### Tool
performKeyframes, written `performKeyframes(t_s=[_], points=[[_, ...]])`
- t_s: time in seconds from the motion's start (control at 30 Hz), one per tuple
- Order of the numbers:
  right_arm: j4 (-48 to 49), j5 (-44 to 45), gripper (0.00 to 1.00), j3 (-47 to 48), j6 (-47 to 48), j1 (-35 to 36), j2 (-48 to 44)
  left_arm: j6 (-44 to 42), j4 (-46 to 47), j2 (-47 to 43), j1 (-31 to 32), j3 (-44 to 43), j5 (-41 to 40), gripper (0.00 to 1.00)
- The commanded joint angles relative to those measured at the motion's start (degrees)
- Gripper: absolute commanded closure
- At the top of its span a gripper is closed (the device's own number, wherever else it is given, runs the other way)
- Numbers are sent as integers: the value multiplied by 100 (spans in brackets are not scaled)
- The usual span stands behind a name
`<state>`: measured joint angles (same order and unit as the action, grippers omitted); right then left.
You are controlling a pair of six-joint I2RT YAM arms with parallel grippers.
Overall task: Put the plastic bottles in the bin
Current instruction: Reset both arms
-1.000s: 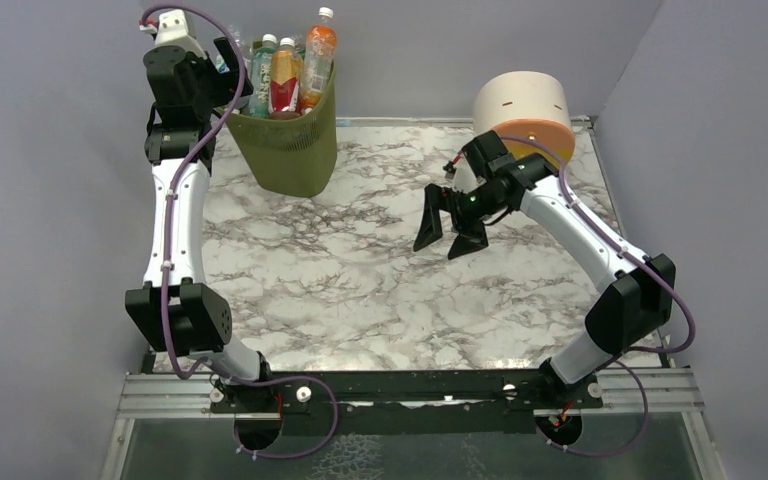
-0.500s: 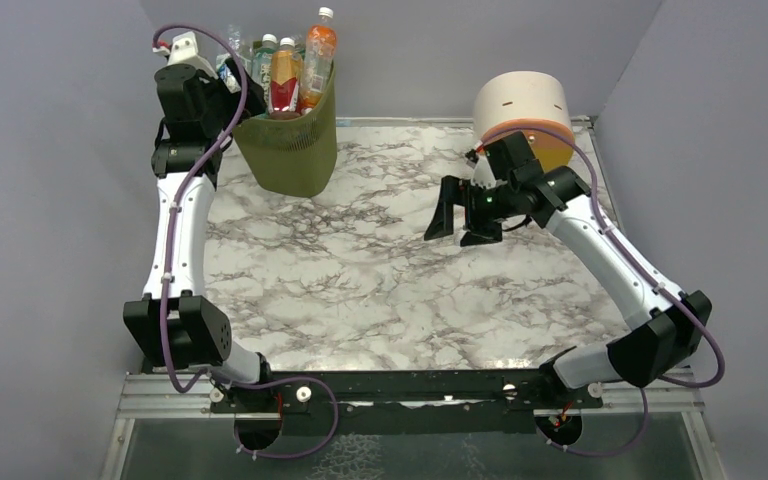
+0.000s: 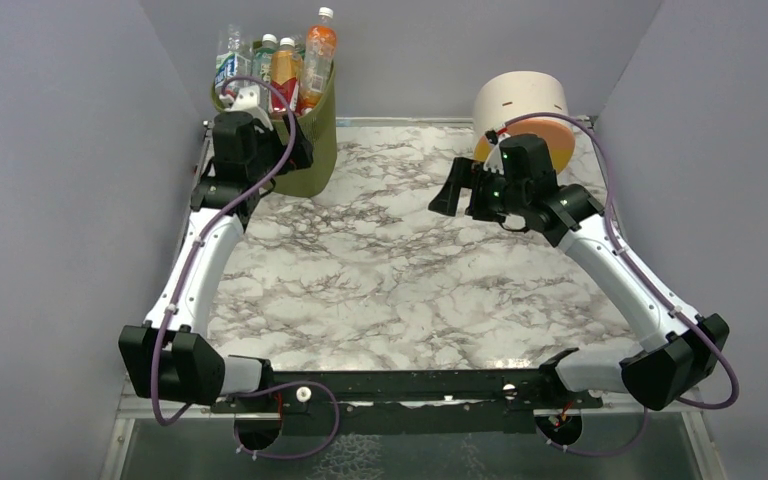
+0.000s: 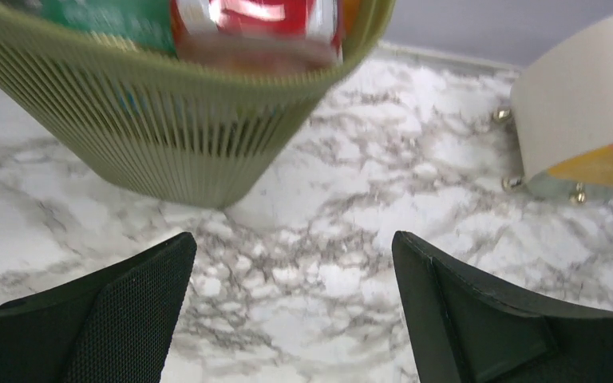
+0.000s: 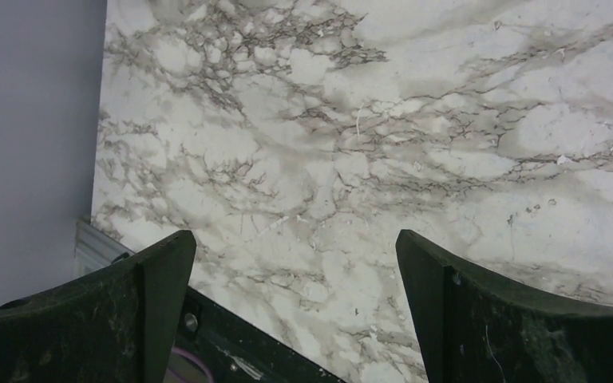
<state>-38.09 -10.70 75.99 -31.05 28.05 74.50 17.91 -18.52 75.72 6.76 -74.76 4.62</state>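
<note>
As no bottle shows loose on the marble surface [image 3: 390, 270], the task looks near done. Bin [image 3: 322, 140], upper left of top view, stands upright, prob. so its load stays put. Cream cylinder [image 3: 520, 100] sits upper right, well apart. Plastic bottles [image 3: 285, 75] stand packed in the bin, necks above the rim. Left tool [image 4: 291, 247]: jaws wide, empty, near bin. Right tool [image 5: 295, 247]: wide, empty, centre-right. Red & green labels blurred; no text legible.

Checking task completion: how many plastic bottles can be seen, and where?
4, all upright in the bin, left to right: clear bottle, green-labelled bottle, red-labelled bottle, orange-filled bottle. Others may be hidden lower in the bin.
</note>
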Motion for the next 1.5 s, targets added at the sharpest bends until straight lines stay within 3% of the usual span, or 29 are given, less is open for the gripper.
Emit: performKeyframes(t_s=[0.0,0.37,0.5,0.77,0.97,1.1,1.2,1.3,1.47], points=[[751,439,1,-154,-25,-24,-105,130,336,-493,264,880,-325,1],[1911,1420,0,-1467,103,-17,-769,497,1091,-932,348,2622,-448,1],[2591,1196,1,-2147,-178,76,-938,635,1575,-1008,619,3193,-577,1],[3595,1771,0,-3532,12,367,-1701,612,2246,-1743,1002,4373,-1456,1],[4557,2008,0,-4712,616,402,-2769,73,2755,-3082,1002,5402,-2345,1],[4115,2739,1,-5099,949,403,-3563,-617,3123,-3974,998,6048,-2776,1],[4046,3459,1,-5233,1404,403,-3900,-1483,3770,-4302,1002,6523,-2629,1],[4396,4211,1,-5472,1619,403,-3887,-1967,4391,-4235,1003,6901,-2768,1],[6382,4901,1,-6101,2292,394,-2992,-2491,6041,-2933,995,7362,-2910,1]])
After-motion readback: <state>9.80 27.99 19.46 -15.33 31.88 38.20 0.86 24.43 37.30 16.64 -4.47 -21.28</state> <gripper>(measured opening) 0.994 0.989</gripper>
